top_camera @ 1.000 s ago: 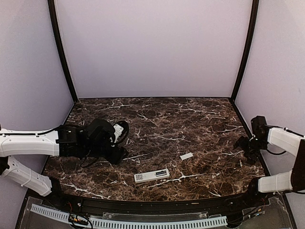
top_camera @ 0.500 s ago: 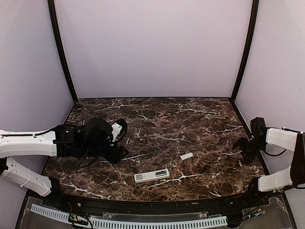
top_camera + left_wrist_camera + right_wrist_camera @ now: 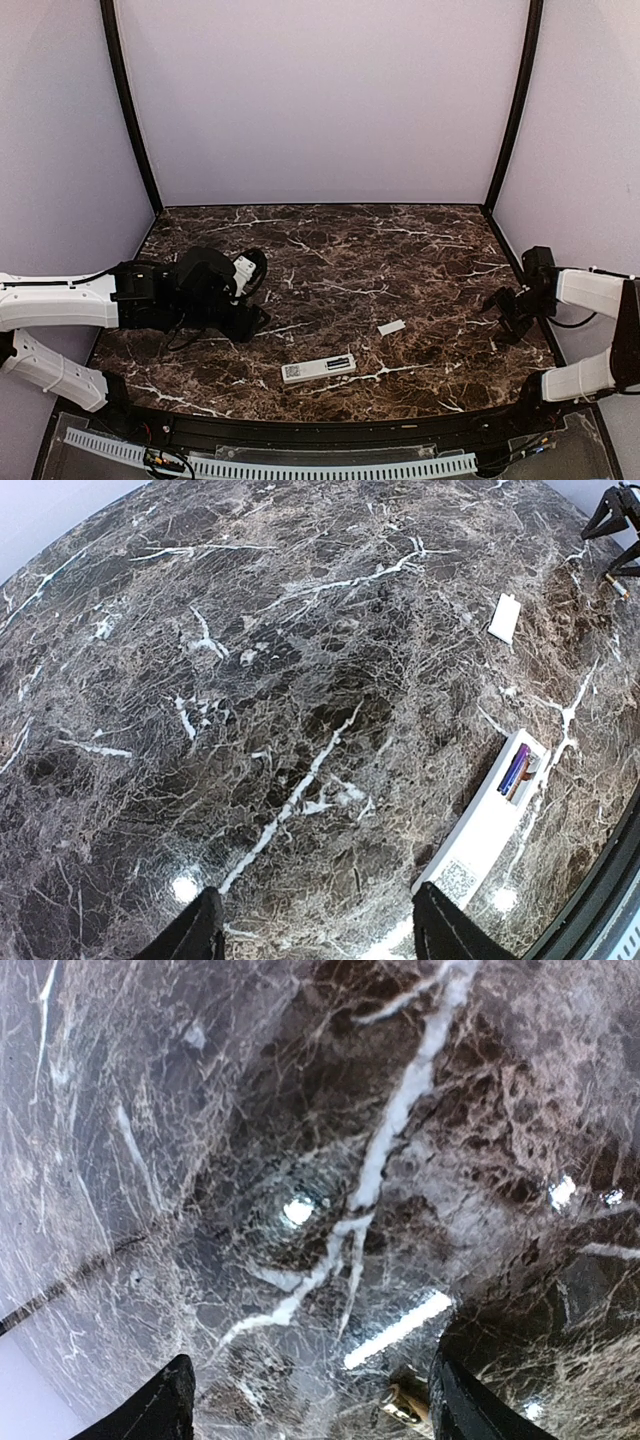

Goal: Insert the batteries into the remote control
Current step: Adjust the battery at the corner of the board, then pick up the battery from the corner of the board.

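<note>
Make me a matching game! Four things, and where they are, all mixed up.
Things:
1. remote control
2. small white piece
3. left arm
4. right arm

Places:
a. reaches in from the right side
b. near the front edge, in the middle
c. reaches in from the left side
d. right of centre, farther back than the remote

Pairs: 1-b, 2-d, 3-c, 4-a

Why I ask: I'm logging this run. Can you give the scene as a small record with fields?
table: dark marbled top
remote control: near front edge, label side up, compartment open
battery: one bluish cell in that compartment
white piece: likely the cover, loose on table, apart from the remote
left end effector: open, empty, left of the remote
right end effector: open, empty, at the table's right edge
small cylinder: on table by right end effector, probably a battery
</note>
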Available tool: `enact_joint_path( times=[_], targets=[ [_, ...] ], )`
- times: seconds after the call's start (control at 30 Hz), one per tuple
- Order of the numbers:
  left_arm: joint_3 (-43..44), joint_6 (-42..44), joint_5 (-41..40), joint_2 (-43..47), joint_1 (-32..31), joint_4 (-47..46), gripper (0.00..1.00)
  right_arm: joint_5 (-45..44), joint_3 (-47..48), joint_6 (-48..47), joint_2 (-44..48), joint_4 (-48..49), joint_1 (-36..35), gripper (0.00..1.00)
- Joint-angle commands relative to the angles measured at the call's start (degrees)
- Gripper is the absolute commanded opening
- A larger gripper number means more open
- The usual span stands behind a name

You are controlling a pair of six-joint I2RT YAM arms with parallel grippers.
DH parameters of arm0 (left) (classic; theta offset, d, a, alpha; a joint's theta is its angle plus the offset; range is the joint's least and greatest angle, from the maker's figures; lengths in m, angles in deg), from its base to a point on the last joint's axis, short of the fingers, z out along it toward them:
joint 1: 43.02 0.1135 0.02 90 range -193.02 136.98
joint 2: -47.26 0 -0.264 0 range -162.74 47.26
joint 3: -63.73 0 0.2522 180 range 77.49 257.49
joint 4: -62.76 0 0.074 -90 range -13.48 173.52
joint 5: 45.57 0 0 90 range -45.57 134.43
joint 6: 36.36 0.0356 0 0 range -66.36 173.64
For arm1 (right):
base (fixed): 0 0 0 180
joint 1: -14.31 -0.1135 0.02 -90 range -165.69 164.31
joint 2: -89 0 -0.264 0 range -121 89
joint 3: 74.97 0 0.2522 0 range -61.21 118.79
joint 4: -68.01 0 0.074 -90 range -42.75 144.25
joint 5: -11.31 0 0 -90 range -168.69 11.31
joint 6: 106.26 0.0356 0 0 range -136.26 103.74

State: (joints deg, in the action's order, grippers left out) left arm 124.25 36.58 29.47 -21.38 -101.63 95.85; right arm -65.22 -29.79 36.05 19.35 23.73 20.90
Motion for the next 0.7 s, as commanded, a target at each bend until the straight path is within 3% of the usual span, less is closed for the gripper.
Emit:
enact_joint_path(
  times=[0.0, 0.13, 0.27, 0.4, 0.57, 0.67],
  targets=[
    [-0.79, 0.71, 0.65, 1.43, 0.21, -0.24, 0.63, -0.65, 3.43, -5.22, -1.59, -6.72, -0.6, 0.77],
    [-0.83, 0.8, 0.91, 1.41, 0.25, -0.45, 0.64, 1.85, 13.88, -16.23, -4.06, -11.16, -1.46, 0.75],
    [-0.88, 1.01, 1.04, 1.41, 0.2, -0.53, 0.64, 0.85, 27.08, -33.09, -6.3, -16.19, -6.02, 0.78],
    [-1.05, 1.21, 0.2, 1.54, 0.17, -0.44, 0.64, 6.36, 29.39, -41.57, -5.52, -13.21, -7.27, 0.77],
    [-1.0, 1.45, -1.02, 2.21, 0.16, -0.01, 0.64, -6.06, 33.44, -62.21, -5.35, -16.43, -15.64, 0.79],
    [-1.49, 1.92, -0.83, 2.52, 0.15, -1.11, 0.64, -11.0, 33.3, -67.47, -5.11, -19.98, -16.46, 0.81]
  ],
)
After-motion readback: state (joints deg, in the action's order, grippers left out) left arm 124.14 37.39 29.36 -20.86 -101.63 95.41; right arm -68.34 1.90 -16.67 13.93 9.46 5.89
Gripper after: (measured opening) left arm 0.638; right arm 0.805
